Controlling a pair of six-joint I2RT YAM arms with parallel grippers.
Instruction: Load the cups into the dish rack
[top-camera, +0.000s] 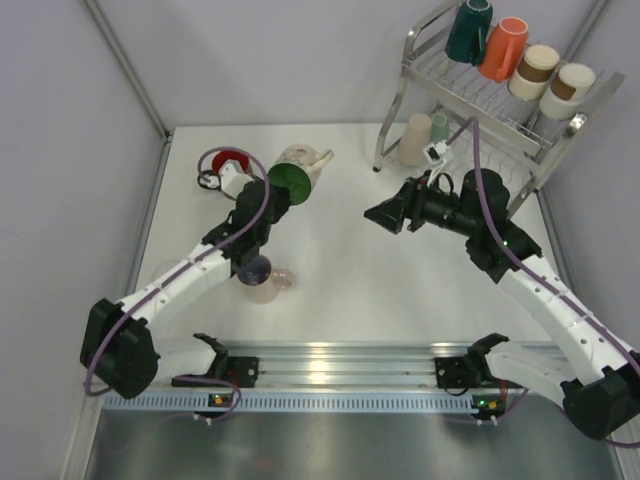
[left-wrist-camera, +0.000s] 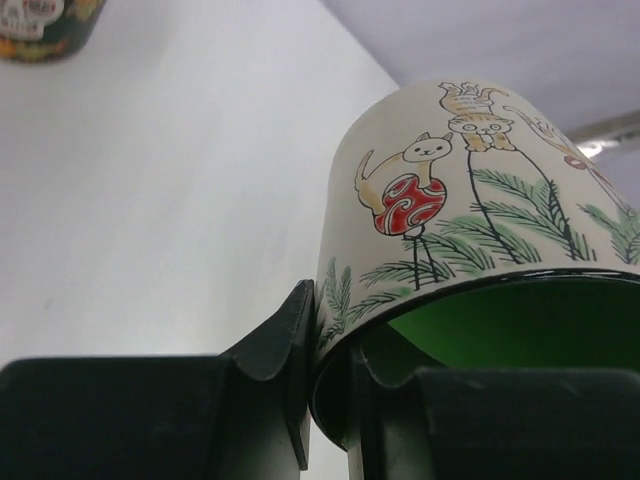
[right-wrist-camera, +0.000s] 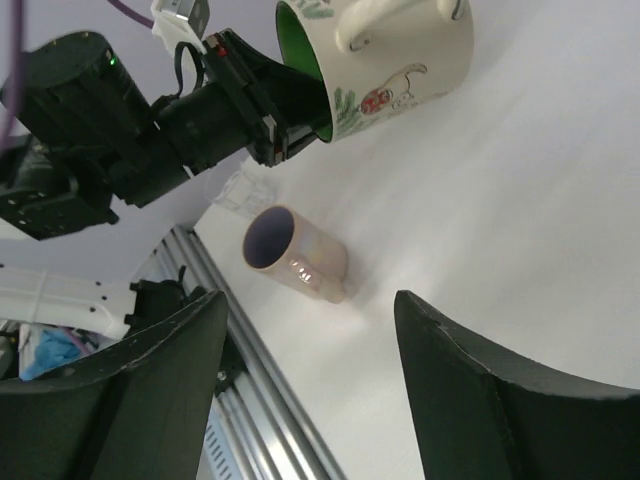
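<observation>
Left wrist view: cream green-lined cat-print ceramic mug (left-wrist-camera: 470, 200), cut off at 3 o'clock, is clamped by left gripper (left-wrist-camera: 326, 372); right gripper (right-wrist-camera: 310, 325) is held apart.

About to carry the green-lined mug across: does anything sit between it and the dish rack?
Yes. The open right gripper and its wrist hang between the green-lined mug, held by the left gripper, and the dish rack.

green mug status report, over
Left pincer shut on green mug rim. Right pincer open, empty. Pink cup standing upright nearby.
</observation>
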